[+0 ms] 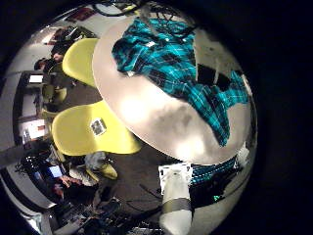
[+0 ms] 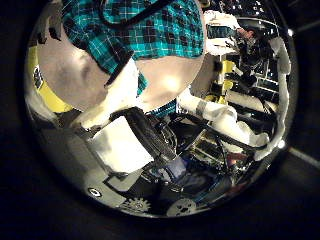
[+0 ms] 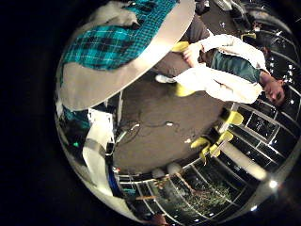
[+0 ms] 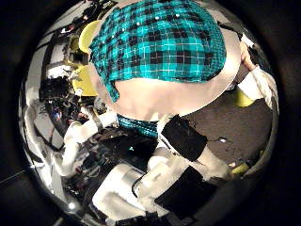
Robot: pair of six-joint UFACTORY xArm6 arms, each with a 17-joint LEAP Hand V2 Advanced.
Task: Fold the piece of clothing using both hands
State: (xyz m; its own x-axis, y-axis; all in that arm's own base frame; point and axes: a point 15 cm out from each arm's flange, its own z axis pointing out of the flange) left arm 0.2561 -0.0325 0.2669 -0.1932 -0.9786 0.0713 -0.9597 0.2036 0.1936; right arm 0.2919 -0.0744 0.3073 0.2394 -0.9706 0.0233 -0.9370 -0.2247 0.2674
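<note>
A checked shirt [image 1: 171,64] lies spread on a round table [image 1: 161,117], seen from some way off in the left little finger side view. In the right thumb side view the shirt [image 4: 160,42] fills the table top, with a bare strip left along the near edge. My right hand [image 4: 179,155] is off the table's edge, apart from the cloth, its fingers relaxed and holding nothing. My left hand [image 2: 130,150] also stays clear of the shirt [image 2: 140,30], fingers loose and empty.
Chairs [image 1: 88,127] stand beside the table. The other arm [image 2: 235,115] shows beyond the table's edge in the left thumb side view. Under the table [image 3: 94,80] lies open floor [image 3: 160,118], with racks and equipment around the room.
</note>
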